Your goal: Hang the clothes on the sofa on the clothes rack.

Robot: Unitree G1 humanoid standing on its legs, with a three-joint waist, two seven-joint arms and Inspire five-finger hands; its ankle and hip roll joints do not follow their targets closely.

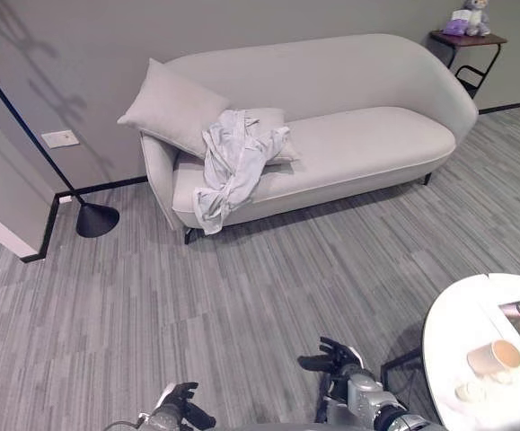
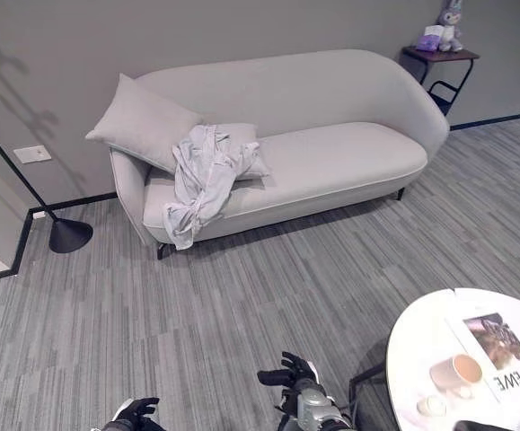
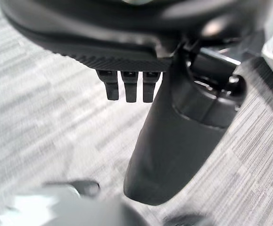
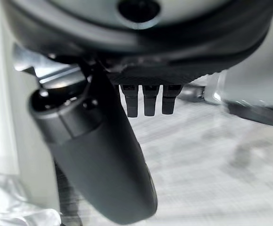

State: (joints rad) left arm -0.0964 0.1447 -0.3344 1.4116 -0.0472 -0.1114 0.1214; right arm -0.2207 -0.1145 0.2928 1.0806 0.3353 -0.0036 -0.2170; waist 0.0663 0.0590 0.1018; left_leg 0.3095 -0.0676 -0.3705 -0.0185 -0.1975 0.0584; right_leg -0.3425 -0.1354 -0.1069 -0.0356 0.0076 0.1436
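both my hands hang low, left hand [image 1: 180,402] and right hand [image 1: 339,359] fingers loose, empty; wide bare carpet [image 1: 242,296] ahead, shirt [image 1: 231,166] draped over sofa [image 1: 367,135] front edge.

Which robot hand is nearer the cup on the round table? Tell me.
The right. The right robot hand hangs low over the carpet just left of the round table bearing the cup. The left robot hand sits farther left, across the floor.

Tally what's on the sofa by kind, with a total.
Pillows: 2, a large one propped on the armrest end and a smaller one partly under the clothes
Clothes: 1 pale crumpled garment draped over the seat edge
Total: 3
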